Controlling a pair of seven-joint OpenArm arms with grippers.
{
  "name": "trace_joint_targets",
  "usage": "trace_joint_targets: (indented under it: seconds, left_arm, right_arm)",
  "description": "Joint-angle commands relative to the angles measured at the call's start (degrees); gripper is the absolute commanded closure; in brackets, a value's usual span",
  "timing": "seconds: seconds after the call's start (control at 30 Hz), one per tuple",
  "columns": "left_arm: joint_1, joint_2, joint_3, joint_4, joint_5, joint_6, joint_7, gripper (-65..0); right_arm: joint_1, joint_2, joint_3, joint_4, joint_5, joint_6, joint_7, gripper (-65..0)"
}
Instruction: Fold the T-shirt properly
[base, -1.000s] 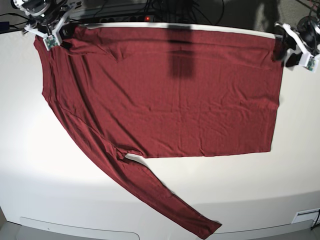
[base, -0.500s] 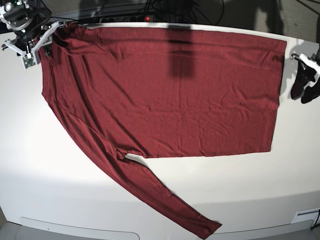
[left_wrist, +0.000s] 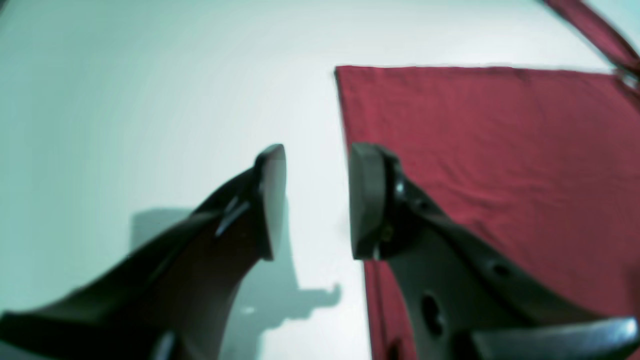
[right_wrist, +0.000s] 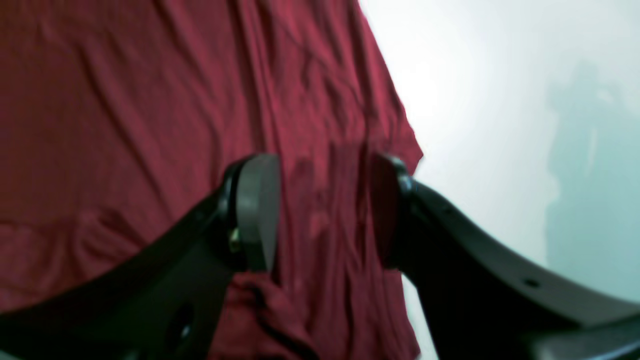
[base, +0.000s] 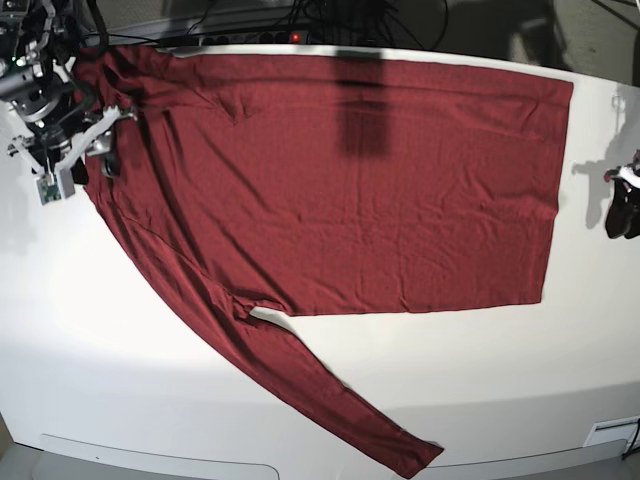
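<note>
Now | T-shirt (base: 340, 180) flat, long axis left-right, sleeve trailing toward front edge | both pincers spread, empty

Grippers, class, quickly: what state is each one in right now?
Left gripper: open, empty, over bare table beside the T-shirt.
Right gripper: open above the T-shirt, holding nothing.

The maroon T-shirt (base: 340, 180) lies spread flat on the white table, its body a broad, lightly wrinkled rectangle along the far edge. One long sleeve (base: 300, 370) runs diagonally from the far left down to the near edge, cuff near centre-right.
</note>
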Motion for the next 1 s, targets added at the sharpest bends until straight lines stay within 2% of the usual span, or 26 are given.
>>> trace_joint_targets:
  seconds: [0.0, 0.23, 0.53, 0.63, 0.7, 0.77, 0.8, 0.97]
  left_arm:
    - [-2.27, -1.27, -0.52, -1.68, -1.09, -0.28, -1.31, -20.7]
    - [-17.05, -1.25, 1.14, -21.11, 3.50, -0.28, -1.05, -20.6]
    - [-33.73, -0.31, 18.99, -37.90, 4.09, -0.28, -0.55, -20.7]
    - [-36.81, -0.15, 24.11, -41.09, 5.88, -0.28, -5.03, -20.7]
    - [-38.10, 0.37, 27.08, -43.12, 11.63, -0.28, -9.77, -20.7]
    - [-38.86, 1.11, 29.29, -45.33, 17.20, 2.29, -14.14, -20.6]
    - [-38.99, 1.44, 29.92, -46.31, 18.75, 2.45, -15.87, -20.6]
    - [-39.67, 3.52, 30.34, -47.76, 19.98, 2.38, -16.55, -20.6]
  right_arm:
    - [0.81, 0.70, 0.39, 0.94, 0.46, 0.39, 0.59, -29.3]
    - [1.07, 0.26, 0.39, 0.63, 0.26, 0.50, 0.83, -29.3]
    - [1.07, 0.28, 0.39, 0.63, -0.37, 0.50, 0.22, -29.3]
    - [1.07, 0.28, 0.39, 0.63, -0.35, 0.50, 0.17, -29.3]
    - [1.07, 0.28, 0.39, 0.63, -0.33, 0.50, 0.11, -29.3]
    - [1.07, 0.28, 0.39, 0.63, -0.33, 0.50, -0.04, -29.3]
    - [1.09, 0.28, 0.39, 0.63, -0.33, 0.50, -0.07, -29.3]
    - [1.07, 0.28, 0.39, 0.63, -0.33, 0.50, -0.22, -29.3]
